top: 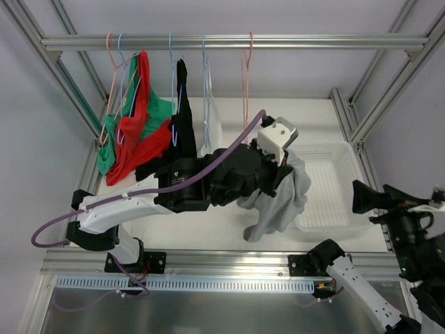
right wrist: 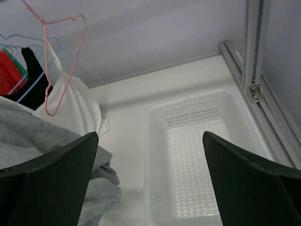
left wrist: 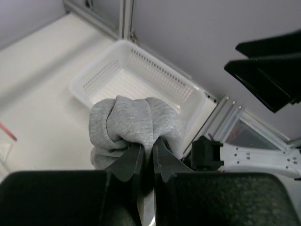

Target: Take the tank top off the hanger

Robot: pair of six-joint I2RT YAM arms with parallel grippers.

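Note:
The grey tank top (top: 278, 202) hangs bunched from my left gripper (top: 284, 169), off any hanger, above the table beside the white basket (top: 327, 147). In the left wrist view the gripper (left wrist: 148, 149) is shut on a fold of the grey tank top (left wrist: 134, 123). An empty pink hanger (top: 245, 76) hangs on the rail behind it and shows in the right wrist view (right wrist: 61, 61). My right gripper (top: 375, 205) is open and empty at the right, its fingers wide apart (right wrist: 150, 179), facing the basket (right wrist: 153, 155) with the tank top (right wrist: 42, 136) at its left.
Red, green and black garments (top: 139, 132) hang on hangers at the left of the rail. A white garment (right wrist: 77, 106) hangs on a blue hanger (top: 206, 76). The basket (left wrist: 77, 89) is empty. Aluminium frame posts (top: 368, 104) stand at the right.

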